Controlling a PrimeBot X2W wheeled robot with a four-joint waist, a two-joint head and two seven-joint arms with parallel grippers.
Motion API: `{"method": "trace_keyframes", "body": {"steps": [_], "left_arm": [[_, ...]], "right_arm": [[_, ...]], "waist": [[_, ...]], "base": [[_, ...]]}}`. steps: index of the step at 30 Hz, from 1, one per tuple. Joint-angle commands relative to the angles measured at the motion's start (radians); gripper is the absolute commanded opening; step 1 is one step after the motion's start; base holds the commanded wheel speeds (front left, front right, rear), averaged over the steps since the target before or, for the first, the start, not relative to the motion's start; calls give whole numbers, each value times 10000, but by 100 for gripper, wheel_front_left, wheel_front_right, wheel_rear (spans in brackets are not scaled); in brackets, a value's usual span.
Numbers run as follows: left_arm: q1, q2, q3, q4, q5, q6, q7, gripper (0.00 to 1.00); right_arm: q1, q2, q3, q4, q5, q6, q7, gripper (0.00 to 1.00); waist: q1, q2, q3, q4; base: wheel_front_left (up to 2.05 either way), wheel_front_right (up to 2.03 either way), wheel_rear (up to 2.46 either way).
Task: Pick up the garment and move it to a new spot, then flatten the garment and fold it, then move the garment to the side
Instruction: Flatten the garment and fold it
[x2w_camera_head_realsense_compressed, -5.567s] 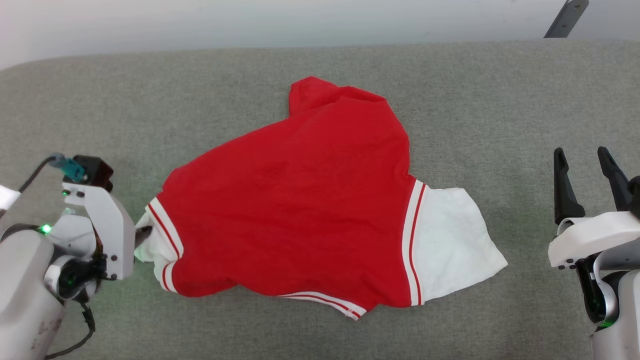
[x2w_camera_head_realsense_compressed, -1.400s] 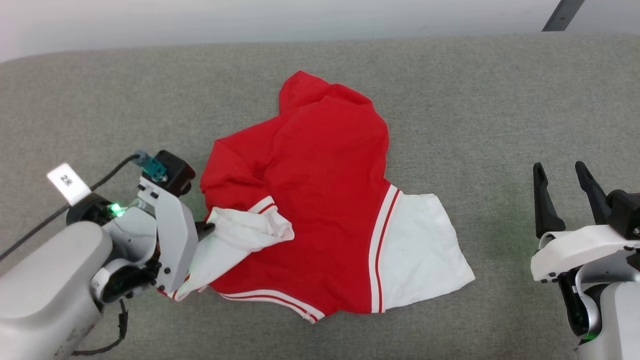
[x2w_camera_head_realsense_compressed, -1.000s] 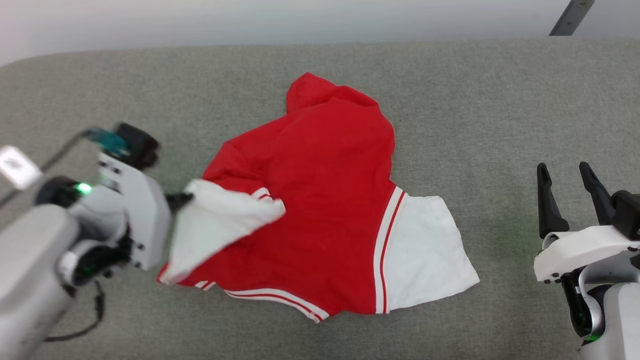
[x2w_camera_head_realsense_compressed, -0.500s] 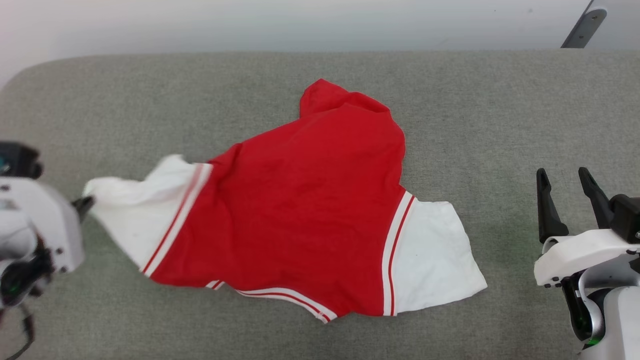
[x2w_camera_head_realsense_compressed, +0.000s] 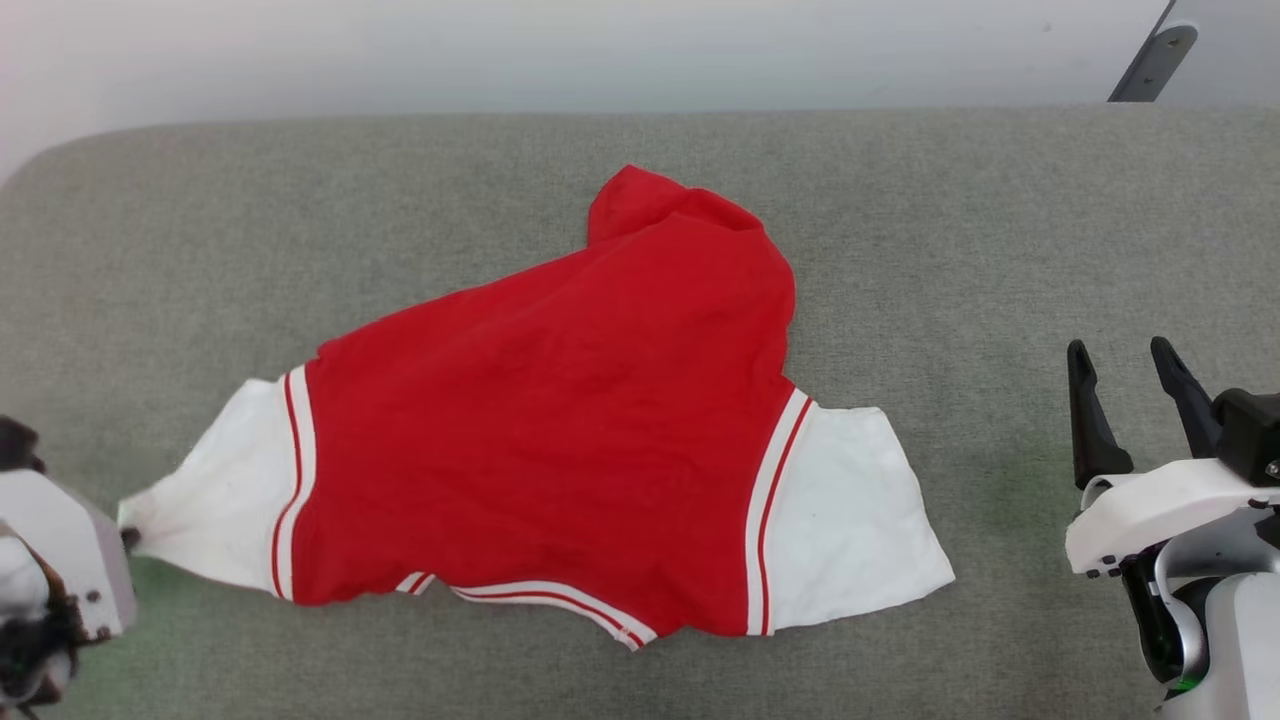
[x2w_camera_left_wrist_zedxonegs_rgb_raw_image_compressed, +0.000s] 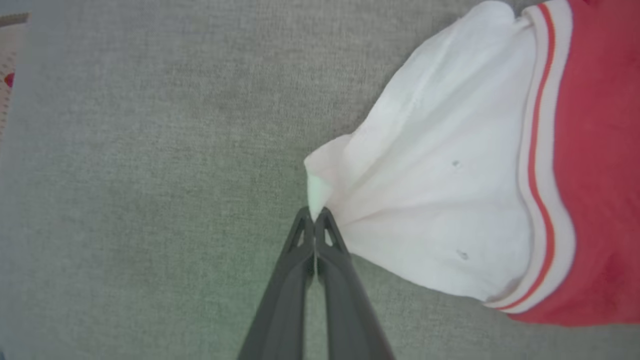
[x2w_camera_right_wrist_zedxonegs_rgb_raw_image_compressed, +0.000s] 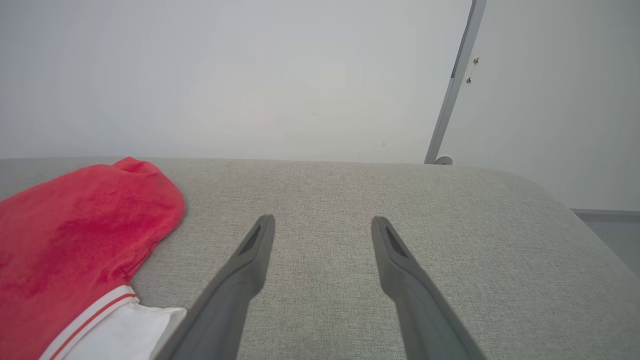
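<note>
A grey woven-fabric surface (x2w_camera_head_realsense_compressed: 950, 250) is seen, with its far corners rounded off. A plain white wall (x2w_camera_head_realsense_compressed: 500, 50) is set right behind the far edge. A slim grey metal post (x2w_camera_head_realsense_compressed: 1140, 65) can be spotted slanting up past the far right corner.

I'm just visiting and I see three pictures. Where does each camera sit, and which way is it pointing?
Head view: on the robot's head, facing forward and down at the garment on the grey surface; left claw at the left edge, right claw lower right.
Left wrist view: on the left wrist, looking down along the shut claw pinching the white sleeve.
Right wrist view: on the right wrist, looking across the surface at a pale wall, between its open fingers.
Shared: all three show the garment.
</note>
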Motion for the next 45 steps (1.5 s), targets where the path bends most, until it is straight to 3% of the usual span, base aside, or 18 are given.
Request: {"method": "trace_keyframes", "body": {"steps": [1,3,4,5,6,7,23,35,36,37,38,45], "left_arm": [[104,-50,-78,148,88,-80,15,0],[111,-137,-165,310,82,-190,78,0],[73,-154,-199,383,134,-240,99,20],[19,-188,-192,435,120,-283,103,46],[-50,-201,-197,456,130,-340,116,85],[-113,-205,-206,485,151,-357,145,100],[-1439,45,-1136,643,1474,-1123,1049,100],[-1853,-360,-1425,1703,1415,-1598,1697,100],[-1812,-447,-1440,1773,1282,-1644,1868,75],[-1745,-524,-1478,1808,1161,-1715,2085,31],[-1716,-592,-1498,1826,1094,-1737,2207,0],[-1720,-700,-1571,1856,877,-1888,2392,0]], "right_arm": [[44,-37,32,13,-4,-16,10,100],[59,-42,32,21,-8,-16,21,100],[60,-46,28,20,-7,-16,21,100],[61,-54,24,17,-3,-16,20,100],[62,-66,28,6,3,-16,24,100],[61,-76,27,-14,15,-16,28,100],[-103,-182,2,-729,65,-16,187,100],[320,-105,-42,-1967,36,-16,706,100],[350,-123,10,-2067,67,-16,838,100],[401,-169,90,-2177,116,-16,994,100],[460,-207,142,-2286,167,-16,1150,100],[1209,-508,902,-3152,1188,-16,3269,100]], "waist": [[0,-1,-25,-8],[0,-1,-54,-9],[0,-1,-64,-5],[0,-1,-74,0],[0,-1,-82,3],[0,-1,-85,7],[0,-1,563,-85],[0,-1,1179,-231],[0,-1,1200,-227],[0,-1,1219,-212],[0,-1,1232,-191],[0,-1,1206,-64]], "base": [[0,0,0],[0,0,0],[0,0,0],[0,0,0],[0,0,0],[0,0,0],[0,0,0],[0,0,0],[0,0,0],[0,0,0],[0,0,0],[0,0,0]]}}
